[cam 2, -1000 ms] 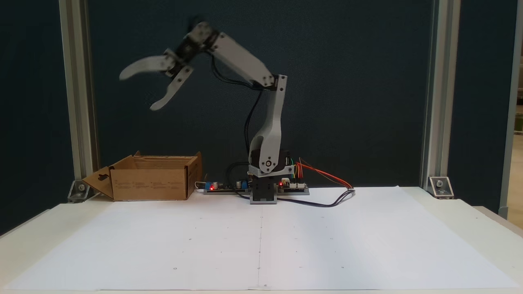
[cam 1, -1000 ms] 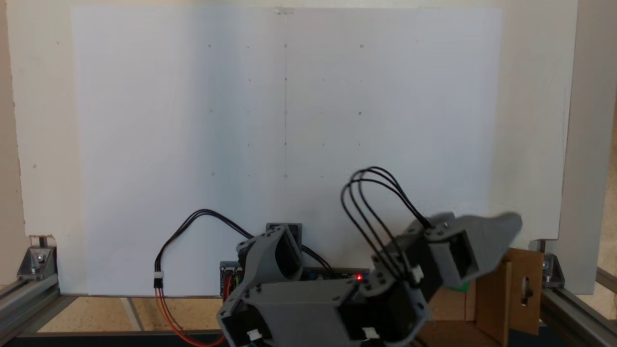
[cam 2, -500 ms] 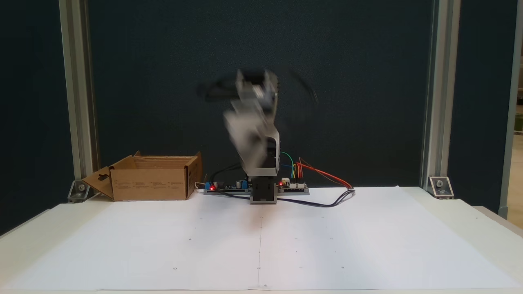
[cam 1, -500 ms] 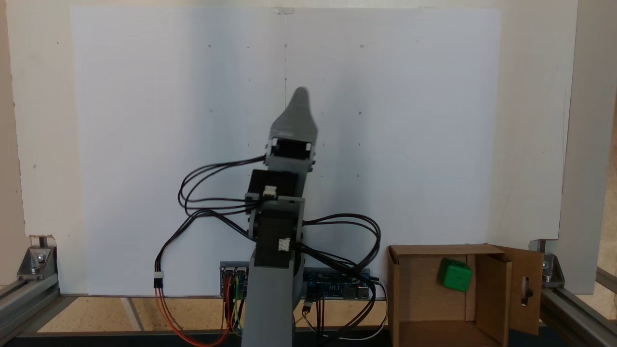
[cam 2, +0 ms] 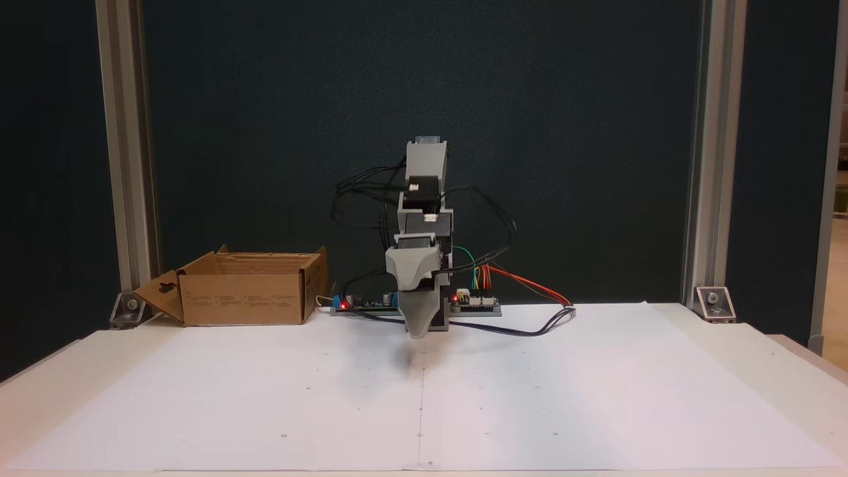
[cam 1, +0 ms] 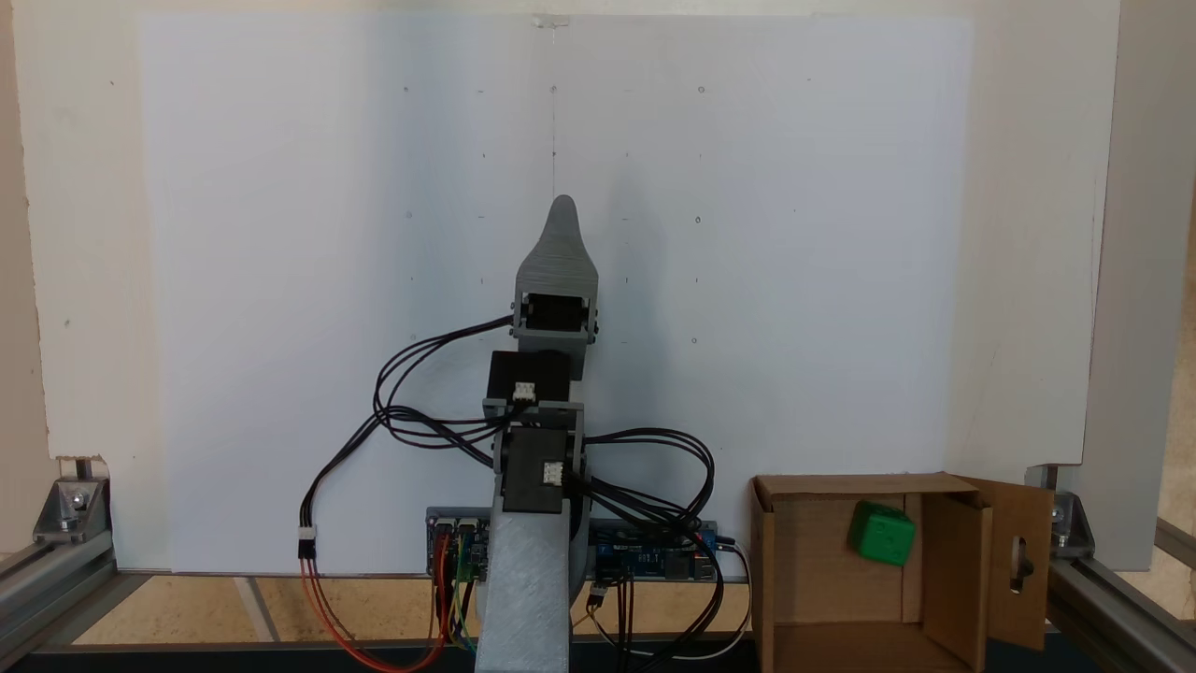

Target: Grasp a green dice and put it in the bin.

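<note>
- Fixed view from above: arm centred over the paper (cam 1: pixel 280 280), lower than half a second ago; gripper (cam 1: pixel 562 207) points up the picture along the centre line. Only one jaw shows, the other behind it, so its opening cannot be told. Dice (cam 1: pixel 881 533) lies inside the bin (cam 1: pixel 804 561), tilted, one corner toward the bin's right wall; as a cube it has no long axis. Bin's near edge is cut off by the frame.
- Fixed view from the front: arm sharp now, blurred before; gripper (cam 2: pixel 418 329) hangs tip-down just above the paper (cam 2: pixel 596 397). Bin (cam 2: pixel 245 298) stands at left, its slotted flap splayed outward; its contents are hidden by its wall, apparently.
</note>
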Controlling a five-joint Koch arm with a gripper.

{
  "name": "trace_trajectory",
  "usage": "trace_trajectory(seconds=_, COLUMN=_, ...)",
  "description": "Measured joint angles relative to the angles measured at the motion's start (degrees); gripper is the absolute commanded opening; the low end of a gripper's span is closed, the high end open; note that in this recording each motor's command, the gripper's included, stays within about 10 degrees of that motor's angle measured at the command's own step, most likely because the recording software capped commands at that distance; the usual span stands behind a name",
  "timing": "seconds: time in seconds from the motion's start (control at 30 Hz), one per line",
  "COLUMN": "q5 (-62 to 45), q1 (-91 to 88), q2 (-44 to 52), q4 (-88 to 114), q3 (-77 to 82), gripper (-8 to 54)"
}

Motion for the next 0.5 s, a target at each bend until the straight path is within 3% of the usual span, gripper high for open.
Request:
trace_trajectory(seconds=0.3, q5=-0.35, q1=0.35, q2=-0.09, q4=-21.71, q3=4.57, gripper=43.5)
trace_trajectory(seconds=0.5, q5=-3.52, q1=3.34, q2=-0.09, q4=-35.77, q3=16.0, gripper=43.2)
